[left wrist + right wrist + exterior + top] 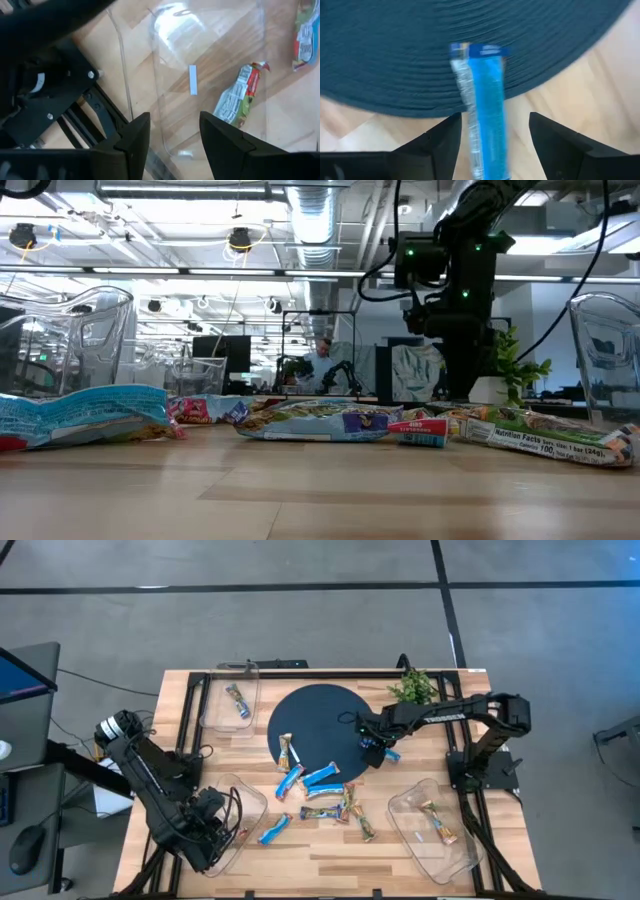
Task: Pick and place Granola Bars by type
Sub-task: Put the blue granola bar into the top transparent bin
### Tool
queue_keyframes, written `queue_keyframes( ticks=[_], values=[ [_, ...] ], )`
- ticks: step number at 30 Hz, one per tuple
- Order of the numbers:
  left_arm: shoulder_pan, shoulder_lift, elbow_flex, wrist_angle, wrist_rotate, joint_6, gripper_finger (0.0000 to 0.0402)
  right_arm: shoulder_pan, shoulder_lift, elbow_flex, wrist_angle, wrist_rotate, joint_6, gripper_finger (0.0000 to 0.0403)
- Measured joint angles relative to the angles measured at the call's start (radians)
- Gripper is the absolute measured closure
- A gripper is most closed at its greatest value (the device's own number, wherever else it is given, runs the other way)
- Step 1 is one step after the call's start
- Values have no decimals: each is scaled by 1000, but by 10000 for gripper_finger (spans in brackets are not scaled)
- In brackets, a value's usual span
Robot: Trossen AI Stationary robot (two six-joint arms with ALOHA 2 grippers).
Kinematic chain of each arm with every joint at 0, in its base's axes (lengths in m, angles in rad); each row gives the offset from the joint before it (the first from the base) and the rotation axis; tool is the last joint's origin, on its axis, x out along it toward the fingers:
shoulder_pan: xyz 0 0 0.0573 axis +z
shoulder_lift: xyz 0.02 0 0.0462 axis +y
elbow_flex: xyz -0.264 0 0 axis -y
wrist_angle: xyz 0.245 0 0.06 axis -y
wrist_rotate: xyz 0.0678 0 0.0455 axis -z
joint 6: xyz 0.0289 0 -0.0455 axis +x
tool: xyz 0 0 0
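Note:
Several granola bars (pixel 322 790) lie loose on the wooden table near its middle, blue and multicoloured; the low view shows them as a row of bars (pixel 330 422). My right gripper (pixel 375 745) hangs over the right rim of the round dark mat (pixel 315 725), open. One blue bar (pixel 487 110) lies between its fingers, part on the mat and part on the wood; the fingers stand on either side of it. My left gripper (pixel 172 132) is open above the near-left clear tray (pixel 228 802), where a red-and-green bar (pixel 237 97) lies flat.
A clear tray at the far left (pixel 215 710) holds one bar. Another at the near right (pixel 410 830) holds one bar. A small green plant (pixel 412 688) stands at the far edge. A blue bar (pixel 274 829) lies just outside the near-left tray.

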Motion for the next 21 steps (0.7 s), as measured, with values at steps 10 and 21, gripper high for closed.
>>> queue_keyframes(
  ticks=[10, 21],
  values=[
    [0, 0, 0, -40, -30, 5, 235, 0, 50, 2, 0, -46, -38, 186],
    [0, 0, 0, -48, -23, 6, 235, 8, 108, 4, -8, -42, -8, 225]
  ],
)
